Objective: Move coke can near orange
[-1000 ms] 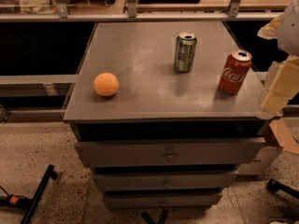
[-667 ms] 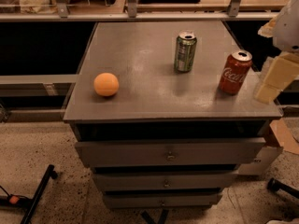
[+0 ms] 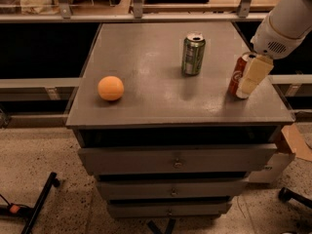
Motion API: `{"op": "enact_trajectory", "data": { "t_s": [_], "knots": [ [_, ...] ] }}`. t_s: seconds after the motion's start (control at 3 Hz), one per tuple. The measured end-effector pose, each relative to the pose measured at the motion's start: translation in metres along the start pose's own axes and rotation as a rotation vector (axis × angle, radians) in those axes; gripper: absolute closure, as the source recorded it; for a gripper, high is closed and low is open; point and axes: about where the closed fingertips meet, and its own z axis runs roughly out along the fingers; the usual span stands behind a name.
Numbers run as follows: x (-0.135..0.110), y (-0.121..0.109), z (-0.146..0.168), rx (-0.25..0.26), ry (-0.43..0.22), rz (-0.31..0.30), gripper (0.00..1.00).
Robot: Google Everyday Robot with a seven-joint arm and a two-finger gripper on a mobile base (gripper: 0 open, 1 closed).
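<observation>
**Claw at the coke can: the grasp step is in hand**

The cream, blocky claw (image 3: 253, 75) hangs at the right edge of the grey surface (image 3: 146, 57), overlapping the red coke can (image 3: 237, 75), which stands upright just behind it. I cannot tell whether the claw is clenched or released. The step looks like securing the can. The next move calls for a firm hold, a lift and a long carry leftward, passing in front of the green can (image 3: 193, 54) up-left of the claw, to the orange (image 3: 110, 88) well away at far left. Both cans are smooth, thin metal cylinders; the orange is a matte ball that could roll if nudged; the surface is dull and scuffed.
</observation>
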Motion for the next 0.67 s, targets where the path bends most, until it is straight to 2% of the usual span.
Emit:
{"op": "enact_trajectory", "data": {
  "t_s": [0.33, 0.67],
  "knots": [
    [0.0000, 0.0000, 0.0001, 0.000, 0.000, 0.000, 0.00],
    [-0.0005, 0.0004, 0.0020, -0.003, 0.000, -0.001, 0.18]
  ]
}}
